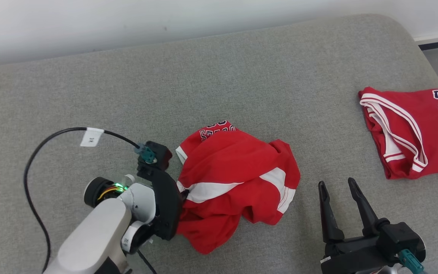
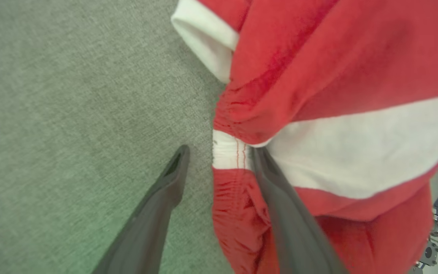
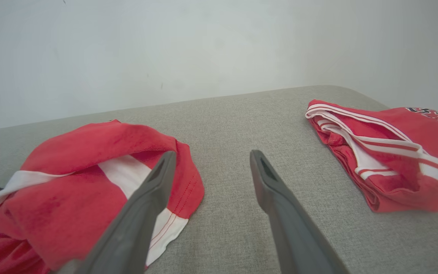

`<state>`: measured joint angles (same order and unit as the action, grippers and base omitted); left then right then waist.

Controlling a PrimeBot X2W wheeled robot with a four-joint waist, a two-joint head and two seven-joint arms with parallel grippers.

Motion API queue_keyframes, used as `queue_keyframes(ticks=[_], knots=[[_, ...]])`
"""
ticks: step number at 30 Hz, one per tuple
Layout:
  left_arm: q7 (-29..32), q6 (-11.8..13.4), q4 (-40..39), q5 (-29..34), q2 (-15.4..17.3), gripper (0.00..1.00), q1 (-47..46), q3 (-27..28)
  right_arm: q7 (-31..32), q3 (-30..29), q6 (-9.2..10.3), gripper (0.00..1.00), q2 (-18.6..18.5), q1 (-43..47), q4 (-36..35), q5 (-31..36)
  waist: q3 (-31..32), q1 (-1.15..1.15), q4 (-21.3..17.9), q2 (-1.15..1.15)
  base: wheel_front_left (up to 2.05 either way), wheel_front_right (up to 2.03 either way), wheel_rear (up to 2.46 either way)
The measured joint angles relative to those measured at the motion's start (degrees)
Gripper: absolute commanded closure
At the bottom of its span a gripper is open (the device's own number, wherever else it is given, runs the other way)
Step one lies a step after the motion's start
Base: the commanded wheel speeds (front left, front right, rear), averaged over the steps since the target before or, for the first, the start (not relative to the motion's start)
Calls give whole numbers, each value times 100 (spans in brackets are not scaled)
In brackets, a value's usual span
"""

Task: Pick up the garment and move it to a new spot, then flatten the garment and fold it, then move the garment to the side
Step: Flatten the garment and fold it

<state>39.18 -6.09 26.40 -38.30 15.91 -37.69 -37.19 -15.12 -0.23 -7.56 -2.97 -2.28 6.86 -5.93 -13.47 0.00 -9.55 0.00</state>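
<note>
Left gripper point(image 2: 219, 150) jaws apart, straddling crumpled garment point(image 1: 234, 182) edge

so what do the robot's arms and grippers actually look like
The left gripper and right gripper each have two long, tapered dark grey fingers on a black body. The pale grey left forearm has a green light; a black cable with a white tag runs to a teal plug; the right wrist has one too.

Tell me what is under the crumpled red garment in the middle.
The crumpled garment rests on the grey cushion. One finger of the left gripper has its tip tucked under a fold. Anything else beneath is covered by the cloth.
</note>
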Motion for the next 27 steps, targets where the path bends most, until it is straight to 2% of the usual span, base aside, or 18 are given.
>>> queue_keyframes(ticks=[1,3,4,8,10,15,18,19,22,24,27], knots=[[1,-4,7,30,-8,60,-2,-57,0,0,0,0,0,-1,0,1,6,0,7,0,0,0,0],[8,-24,53,90,-35,94,-8,-172,0,3,0,0,0,-1,0,1,17,0,19,0,0,0,0],[26,-41,81,113,-57,100,-15,-231,0,7,0,0,0,-1,0,1,23,0,23,0,0,0,0],[60,-47,147,167,-149,100,-40,-415,0,30,0,0,0,-12,8,0,38,0,22,0,0,0,0],[-133,-27,190,316,-165,100,-64,-458,0,33,0,0,0,-20,14,-1,43,0,17,0,0,0,0],[-1162,321,256,609,-386,100,-374,-257,0,19,0,0,0,-31,25,-31,73,1,17,1,0,0,0],[-1797,398,187,681,-572,100,-677,-111,0,25,0,0,1,-26,40,-65,136,0,18,0,0,0,0],[-2136,350,88,678,-783,100,-851,-64,0,24,0,0,-1,-19,52,-100,187,1,15,1,0,0,0],[-2461,244,-78,584,-1043,100,-1110,-47,0,44,0,0,1,-14,70,-123,274,1,6,0,0,0,0],[-2584,158,-209,433,-1178,100,-1285,-81,0,52,0,0,0,-9,86,-131,329,0,-4,0,0,0,0],[-2855,160,-433,86,-1290,100,-1550,-130,0,76,0,0,0,-3,119,-155,398,0,-31,1,0,0,0]])
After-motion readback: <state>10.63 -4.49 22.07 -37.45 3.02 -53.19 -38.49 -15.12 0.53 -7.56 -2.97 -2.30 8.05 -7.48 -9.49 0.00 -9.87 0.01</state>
